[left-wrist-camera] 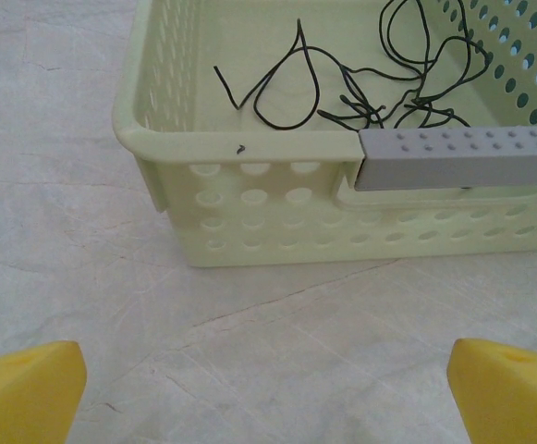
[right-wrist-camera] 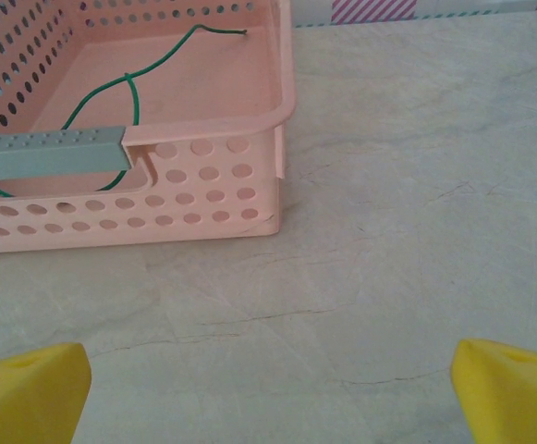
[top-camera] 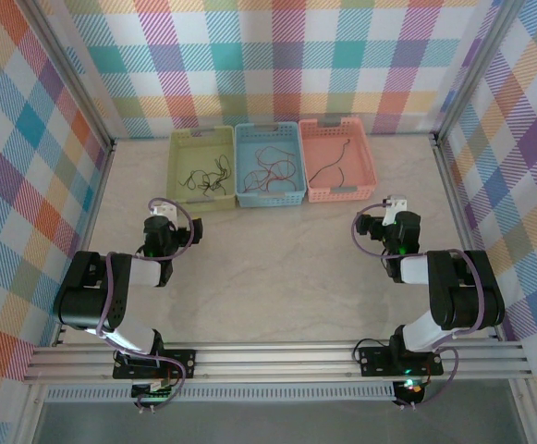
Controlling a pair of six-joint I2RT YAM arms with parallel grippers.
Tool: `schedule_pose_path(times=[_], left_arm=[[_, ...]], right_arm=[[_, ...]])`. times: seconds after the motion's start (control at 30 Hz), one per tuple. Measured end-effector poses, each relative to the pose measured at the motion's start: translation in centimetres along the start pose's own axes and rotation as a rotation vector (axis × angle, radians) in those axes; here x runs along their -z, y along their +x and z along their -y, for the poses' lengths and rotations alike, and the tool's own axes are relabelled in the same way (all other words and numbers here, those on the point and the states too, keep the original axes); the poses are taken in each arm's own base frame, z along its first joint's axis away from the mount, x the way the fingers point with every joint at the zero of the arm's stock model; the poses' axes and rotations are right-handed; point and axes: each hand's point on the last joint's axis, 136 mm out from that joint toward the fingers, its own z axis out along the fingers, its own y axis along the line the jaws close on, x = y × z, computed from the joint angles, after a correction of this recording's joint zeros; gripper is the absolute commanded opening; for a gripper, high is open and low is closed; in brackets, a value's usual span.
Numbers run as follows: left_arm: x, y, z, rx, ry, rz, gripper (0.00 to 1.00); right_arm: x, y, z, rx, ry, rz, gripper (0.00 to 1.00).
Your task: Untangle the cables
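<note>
Looks done: cables [right-wrist-camera: 133,97] sit sorted in the baskets [right-wrist-camera: 213,125], left claw [left-wrist-camera: 268,398] and right claw [right-wrist-camera: 268,393] wide open, empty. Next, probably just park.

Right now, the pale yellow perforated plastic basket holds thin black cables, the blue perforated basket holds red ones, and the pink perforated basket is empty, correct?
Not quite. The pink perforated plastic basket is not empty: a thin green cable lies inside it, as the right wrist view shows. The rest holds: black cables in the pale yellow basket, red cables in the blue basket.
</note>
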Motion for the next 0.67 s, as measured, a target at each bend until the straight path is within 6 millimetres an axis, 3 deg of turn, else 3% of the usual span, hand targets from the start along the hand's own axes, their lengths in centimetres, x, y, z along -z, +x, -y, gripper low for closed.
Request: schedule_pose_path(times=[0.67], left_arm=[[0.00,0.00,0.00,0.000,0.000,0.000,1.00]], right_arm=[[-0.01,0.41,-0.49,-0.001,-0.029,-0.019,1.00]])
